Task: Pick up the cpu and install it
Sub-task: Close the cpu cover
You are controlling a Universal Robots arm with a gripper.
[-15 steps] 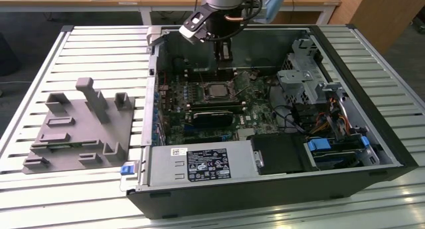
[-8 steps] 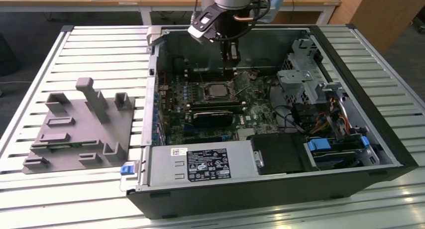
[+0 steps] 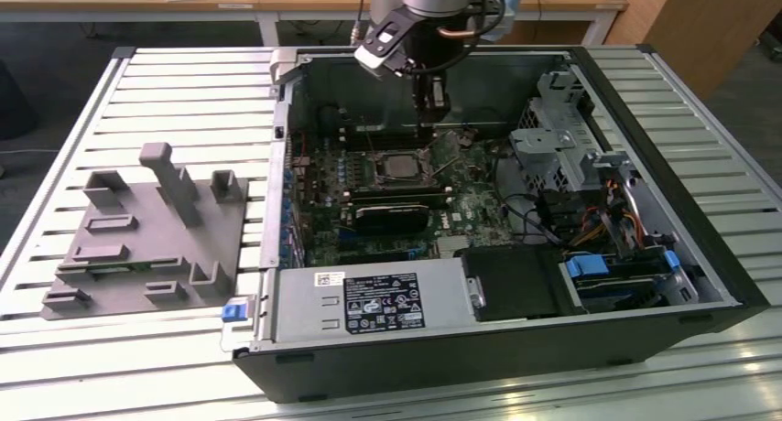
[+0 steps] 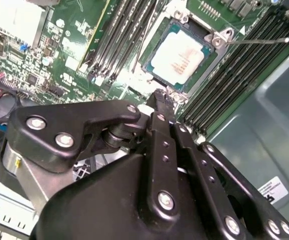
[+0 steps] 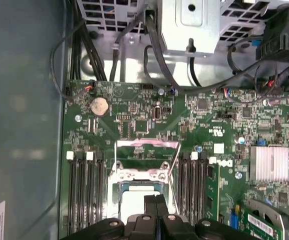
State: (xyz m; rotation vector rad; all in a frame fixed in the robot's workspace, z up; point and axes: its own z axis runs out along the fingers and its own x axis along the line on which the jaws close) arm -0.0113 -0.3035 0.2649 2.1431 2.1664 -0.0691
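Fingers (image 5: 149, 206) pressed together, gripping nothing, poised close over small square silvery-grey cpu (image 4: 183, 56); cpu sits in dark metal-framed socket (image 5: 134, 176).

Slatted metal table (image 3: 183, 91): open computer case (image 3: 489, 357), grey plastic tray (image 3: 135, 247) just beside.

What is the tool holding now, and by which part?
Nothing. The tool is shut with nothing between its fingers, and the cpu lies in the socket.
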